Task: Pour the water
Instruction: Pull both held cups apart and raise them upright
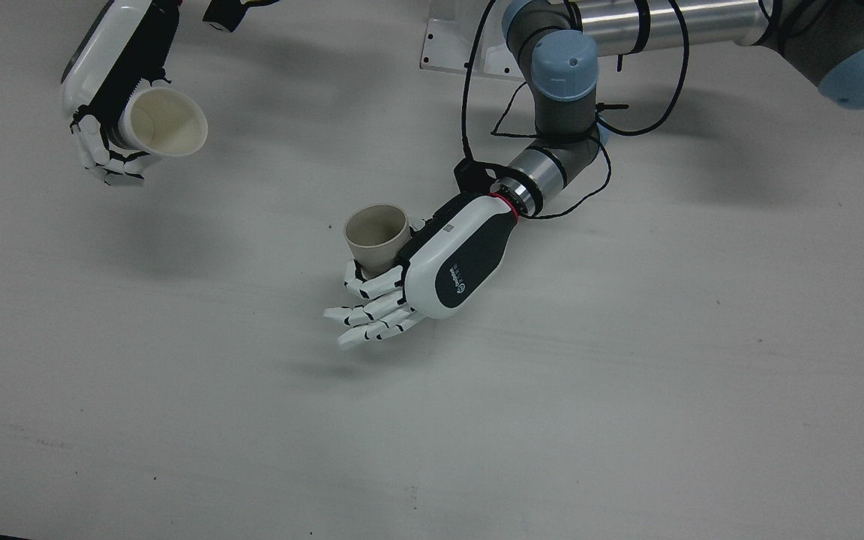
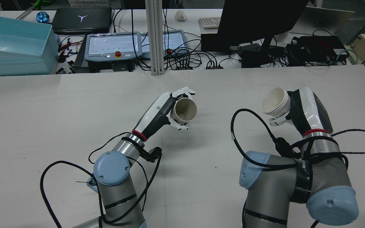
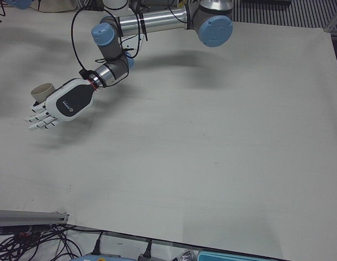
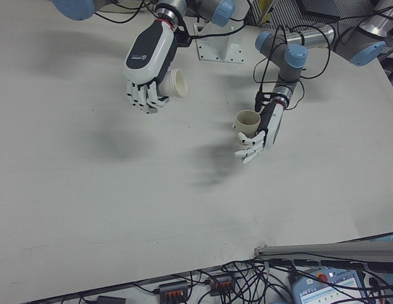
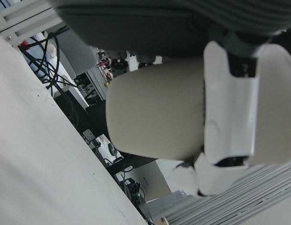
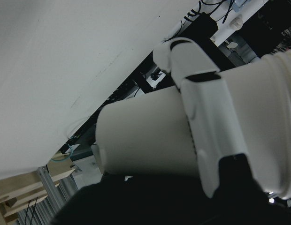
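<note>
My left hand [image 1: 447, 259] is shut on a beige paper cup [image 1: 376, 237], gripping its side, with some fingers [image 1: 372, 311] stretched out below it. In the rear view this cup [image 2: 185, 110] is near the table's middle, its mouth up and a little toward the camera. My right hand [image 1: 113, 82] is shut on a white cup [image 1: 166, 121], lifted and tilted, with its mouth turned toward the other cup. The white cup [image 2: 274, 101] and right hand [image 2: 307, 109] stay well apart from the left hand [image 2: 157, 114]. I see no liquid in either cup.
The white table [image 1: 627, 375] is bare around both hands. Behind its far edge are a blue bin [image 2: 11, 47], two pendant screens [image 2: 112, 46], a post [image 2: 155, 38] and a tangle of cables [image 2: 198, 58]. Black cables loop off both arms [image 2: 252, 133].
</note>
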